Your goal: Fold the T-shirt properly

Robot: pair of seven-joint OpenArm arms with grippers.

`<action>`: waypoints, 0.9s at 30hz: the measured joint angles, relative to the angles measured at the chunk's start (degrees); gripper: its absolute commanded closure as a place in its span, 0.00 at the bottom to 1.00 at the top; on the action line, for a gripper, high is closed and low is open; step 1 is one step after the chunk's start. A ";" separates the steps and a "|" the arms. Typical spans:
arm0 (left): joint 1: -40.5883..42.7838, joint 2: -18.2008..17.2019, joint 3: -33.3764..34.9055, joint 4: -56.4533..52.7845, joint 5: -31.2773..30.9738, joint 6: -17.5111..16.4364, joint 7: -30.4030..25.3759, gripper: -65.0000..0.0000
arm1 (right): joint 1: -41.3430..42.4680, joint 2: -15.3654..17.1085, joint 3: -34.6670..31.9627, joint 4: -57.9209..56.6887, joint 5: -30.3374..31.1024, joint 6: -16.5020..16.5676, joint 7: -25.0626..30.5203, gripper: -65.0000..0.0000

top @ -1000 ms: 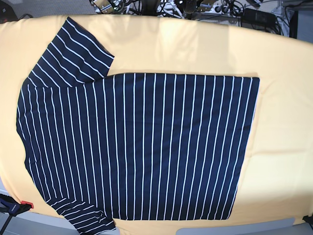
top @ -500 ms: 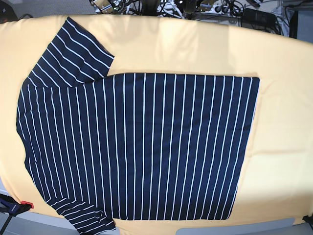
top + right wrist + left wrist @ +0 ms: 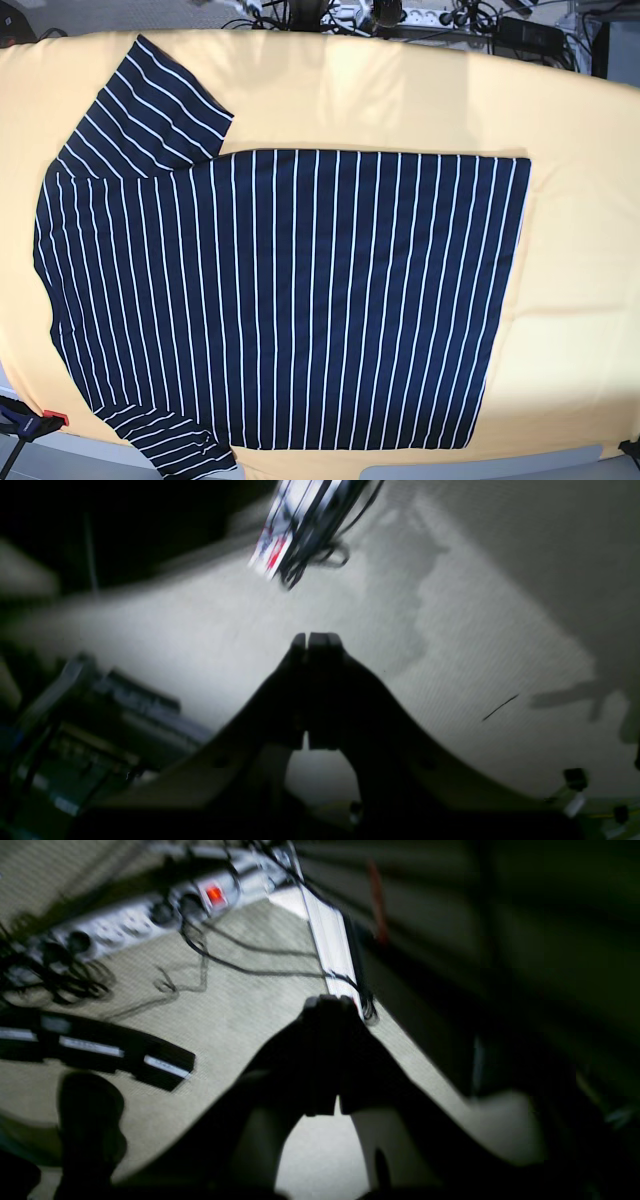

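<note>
Lying flat, striped T-shirt (image 3: 290, 300) covers yellow table (image 3: 580, 300).

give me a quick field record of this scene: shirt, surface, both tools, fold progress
shirt: T-shirt, navy with thin white stripes, spread flat, both sleeves out
surface: yellow table cover, bare to the right of the hem
left tool: left tool shut, empty, over the floor near a power strip
right tool: right tool shut, empty, over the floor
arms in base view: none over the table
fold progress: no fold made yet

A robotics lab: power strips (image 3: 150, 915) and tangled cables (image 3: 300, 15) on carpet behind a yellow-covered table (image 3: 580, 200).
</note>
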 measured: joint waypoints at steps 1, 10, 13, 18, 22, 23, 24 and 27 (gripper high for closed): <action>1.46 -0.20 0.13 1.44 -0.20 -0.07 0.72 1.00 | -0.66 0.57 0.00 0.09 -0.09 0.87 0.13 1.00; 14.25 -6.84 10.29 21.38 -0.85 0.50 5.84 1.00 | -12.24 8.07 0.00 15.65 0.33 2.27 -5.99 1.00; 19.23 -9.66 11.91 31.01 -0.55 0.26 9.64 1.00 | -17.68 10.99 -0.07 25.55 2.14 0.72 -12.04 1.00; 26.03 -15.65 11.76 46.99 -0.22 0.48 14.58 1.00 | -27.67 17.07 -0.15 45.35 6.27 0.48 -17.38 1.00; 32.30 -21.55 11.63 58.77 4.48 2.69 17.40 1.00 | -37.68 22.71 -0.11 60.41 6.29 -2.91 -18.40 1.00; 34.10 -23.02 11.65 61.59 6.16 3.85 17.51 1.00 | -40.22 24.17 -0.13 64.17 6.32 -4.59 -18.40 1.00; 35.91 -24.46 11.69 64.46 7.58 4.57 17.64 1.00 | -42.51 25.62 -0.15 67.93 6.12 -6.12 -18.88 1.00; 40.70 -28.39 11.69 72.72 11.34 6.58 20.63 1.00 | -48.33 29.07 0.11 79.12 3.80 -10.29 -22.43 1.00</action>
